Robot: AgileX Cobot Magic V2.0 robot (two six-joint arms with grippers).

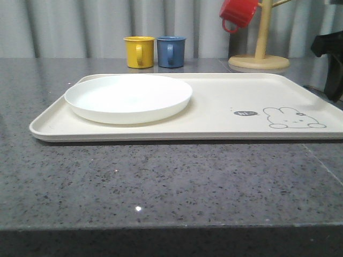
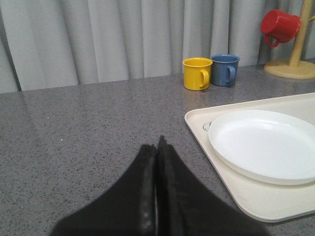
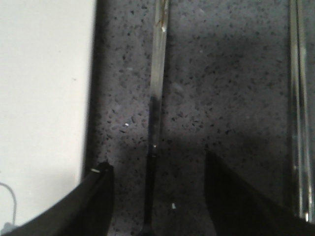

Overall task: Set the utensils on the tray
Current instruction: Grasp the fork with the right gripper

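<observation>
Grey pleated curtains hang behind our speckled dark grey worktop (image 1: 161,182), where the cream tray (image 1: 225,99) lies broadside across the front view, its rabbit drawing (image 1: 293,118) at the right end. We see a round white plate (image 1: 128,97) resting on the tray's left half. Beyond the tray, a yellow mug (image 1: 139,52) and a blue mug (image 1: 171,51) stand just beside each other near the curtain, and a red mug (image 1: 238,13) hangs from a wooden mug tree (image 1: 259,55) to their right.

Our left gripper (image 2: 157,147) hovers low over bare worktop to the left of the tray, its dark fingers (image 2: 145,196) pressed together with nothing between them.

Our right gripper (image 3: 156,172) points down at the worktop just beside the tray's edge (image 3: 44,98), its jaws spread wide and holding nothing. A slim silver utensil handle (image 3: 158,78) lies on the worktop and runs lengthwise through the gap between the fingers (image 3: 96,196), apart from both. We cannot tell from this handle alone which piece it is. Off to the far side of it, well apart, lie two long flat metal strips side by side, the chopsticks (image 3: 299,108), also on the worktop. None of the cutlery we can see is on the tray.
</observation>
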